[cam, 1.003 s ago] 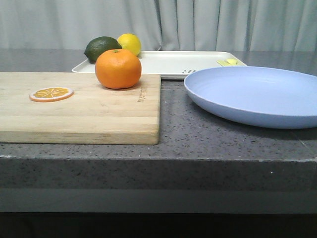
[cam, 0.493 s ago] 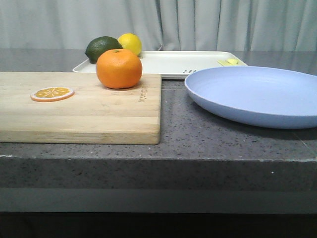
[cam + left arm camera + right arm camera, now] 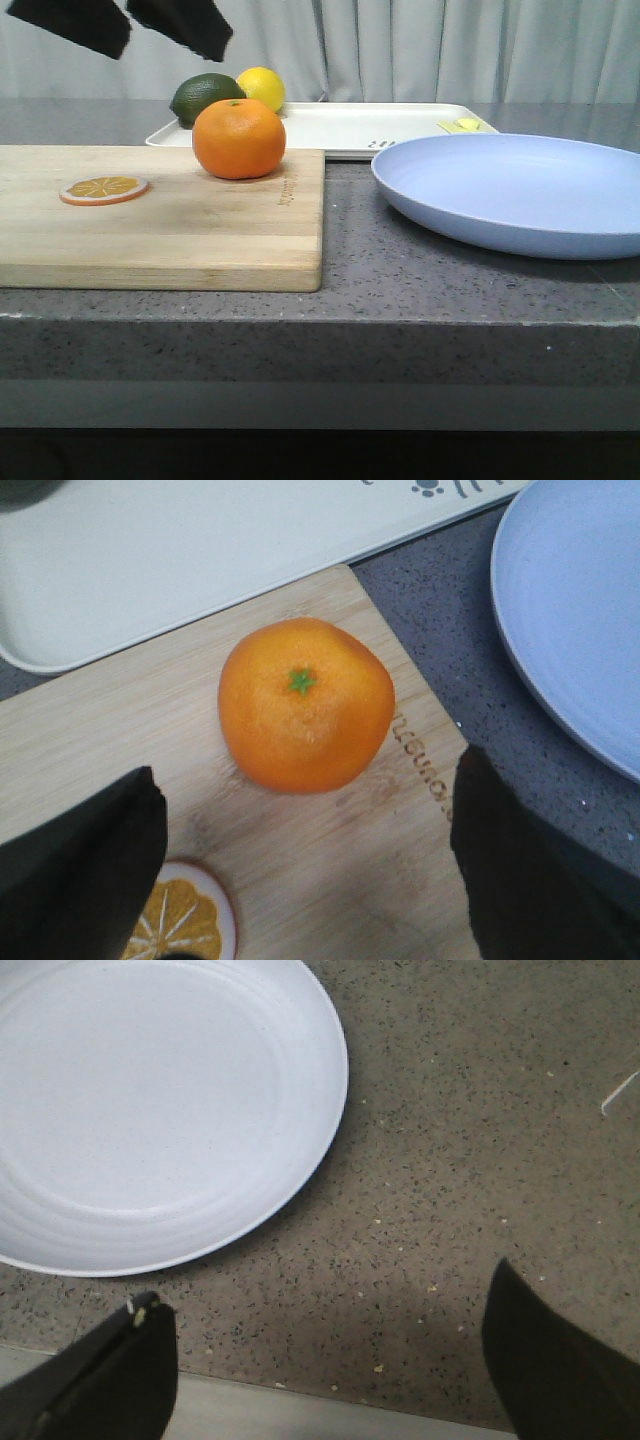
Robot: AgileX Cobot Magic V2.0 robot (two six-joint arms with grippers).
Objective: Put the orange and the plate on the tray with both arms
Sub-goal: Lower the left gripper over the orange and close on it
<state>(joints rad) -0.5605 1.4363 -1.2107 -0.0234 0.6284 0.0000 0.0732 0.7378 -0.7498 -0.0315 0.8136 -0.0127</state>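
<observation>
The orange (image 3: pixel 239 138) stands on the wooden cutting board (image 3: pixel 160 215); it also shows in the left wrist view (image 3: pixel 305 704). My left gripper (image 3: pixel 125 25) is open, high above the board's left part; in its wrist view (image 3: pixel 305 810) its fingers (image 3: pixel 85 870) stand wide apart, just short of the orange. The pale lavender-blue plate (image 3: pixel 520 190) lies on the counter at the right. My right gripper (image 3: pixel 325 1330) is open and empty over the counter's front edge, beside the plate (image 3: pixel 150 1100). The cream tray (image 3: pixel 340 125) lies at the back.
A flat orange slice disc (image 3: pixel 103 188) lies on the board's left part. A dark green fruit (image 3: pixel 205 98) and a yellow lemon (image 3: pixel 261 88) sit at the tray's left end. The grey speckled counter (image 3: pixel 420 280) ends in a front edge.
My left gripper's dark fingers have come into the top left of the front view; they were out of view before. The orange, plate and tray have not moved.
</observation>
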